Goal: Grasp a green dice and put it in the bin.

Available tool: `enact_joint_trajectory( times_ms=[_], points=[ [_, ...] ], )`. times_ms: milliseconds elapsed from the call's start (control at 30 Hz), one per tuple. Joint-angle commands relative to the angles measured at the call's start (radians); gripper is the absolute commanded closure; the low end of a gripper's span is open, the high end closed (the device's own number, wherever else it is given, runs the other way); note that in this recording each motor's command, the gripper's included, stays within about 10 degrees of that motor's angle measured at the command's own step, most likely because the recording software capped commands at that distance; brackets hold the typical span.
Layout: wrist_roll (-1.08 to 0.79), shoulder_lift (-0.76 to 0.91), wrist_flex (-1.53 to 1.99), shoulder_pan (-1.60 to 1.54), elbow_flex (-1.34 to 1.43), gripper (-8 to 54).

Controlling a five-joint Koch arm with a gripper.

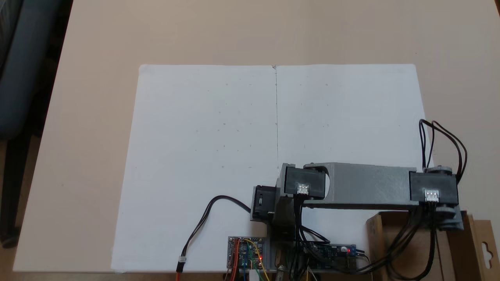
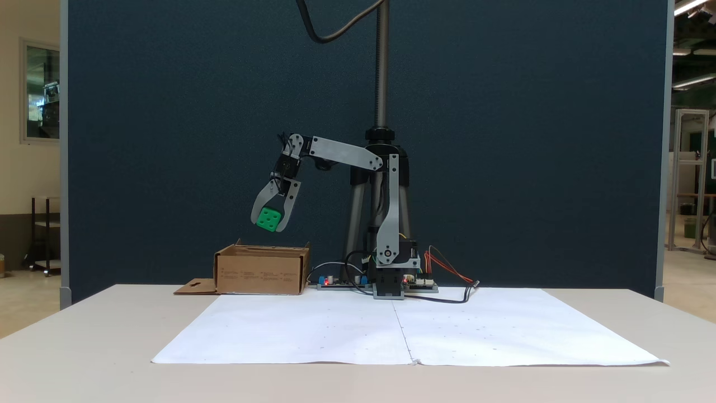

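Observation:
A bright green dice hangs in the air, held between the grey fingers of my gripper, which is shut on it and points downward. Directly below stands the bin, a brown cardboard box with a flap lying to its left. A clear gap separates the dice from the box's rim. In a fixed view from above, the grey forearm stretches right over the bin, whose hang-hole flap shows at the lower right. The gripper and the dice are hidden under the arm there.
A large white paper sheet covers the beige table. Circuit boards and loose wires sit beside the arm's base. A tripod pole rises behind the arm before a dark blue partition.

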Motion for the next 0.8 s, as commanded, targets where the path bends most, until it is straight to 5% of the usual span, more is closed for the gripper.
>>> enact_joint_trajectory(
  times_ms=[0, 333, 367, 400, 567, 767],
  points=[
    [-0.087, 0.008, 0.000, 0.058, -0.049, 33.4],
    [-0.087, -0.049, 0.081, 0.114, -0.049, 33.4],
    [-0.087, -0.049, 0.081, 0.115, -0.049, 30.5],
    [-0.087, -0.054, 0.078, 0.117, -0.049, 17.4],
    [-0.087, -0.077, 0.074, 0.115, -0.049, -1.2],
    [-0.087, -0.077, 0.060, 0.109, -0.049, 1.6]
  ],
)
